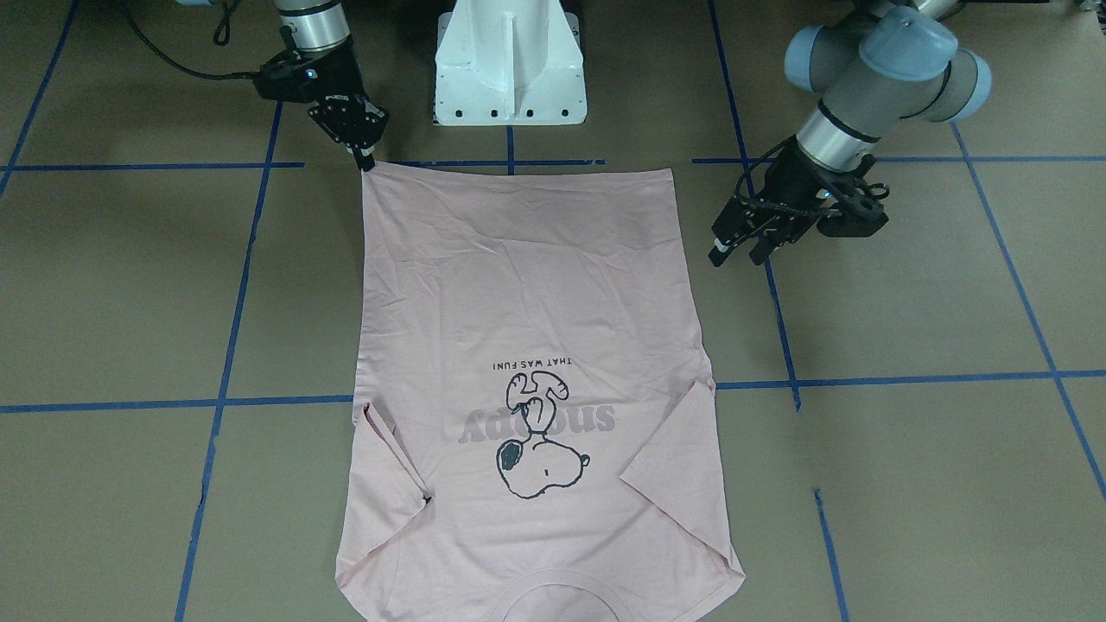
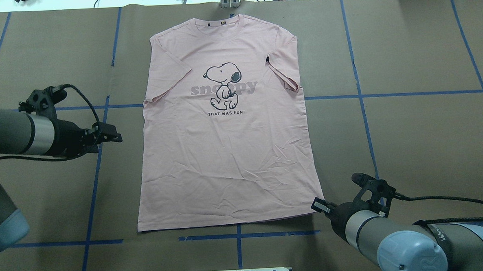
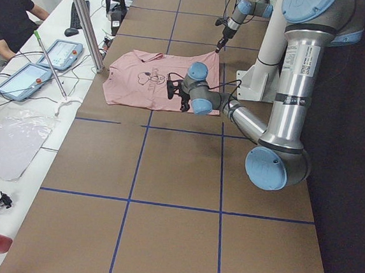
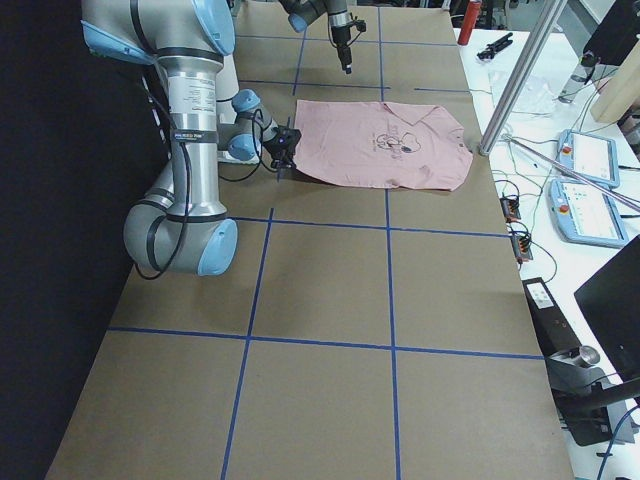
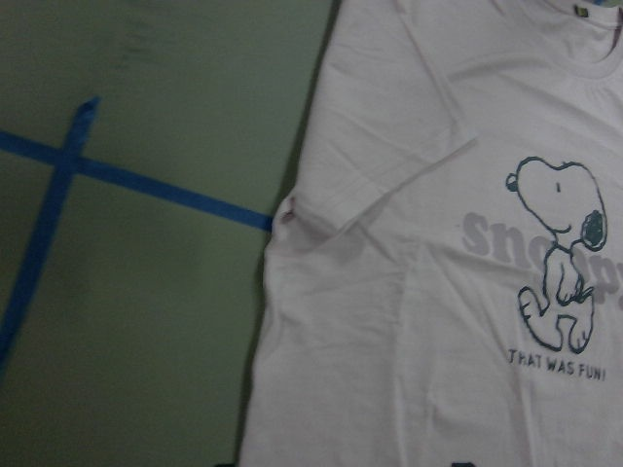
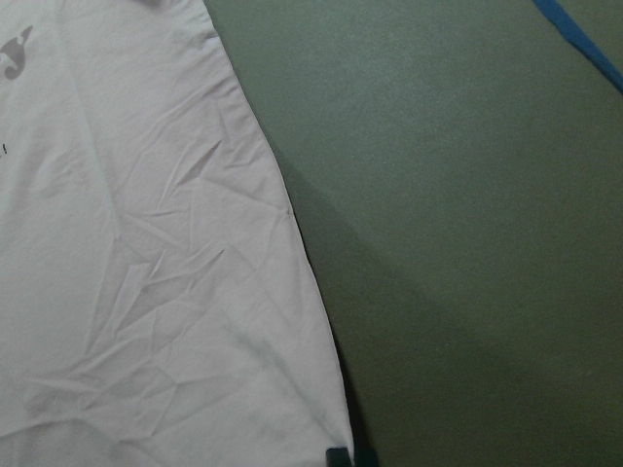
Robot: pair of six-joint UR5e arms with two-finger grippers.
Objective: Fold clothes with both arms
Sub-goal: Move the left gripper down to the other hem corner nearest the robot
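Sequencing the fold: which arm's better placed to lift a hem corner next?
Right, likely. The right gripper is at the T-shirt's near hem corner; the left gripper, open, hangs beside the side edge, off the cloth.

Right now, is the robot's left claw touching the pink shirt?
No, the left claw sits off to the side of the shirt, with brown table showing between them.
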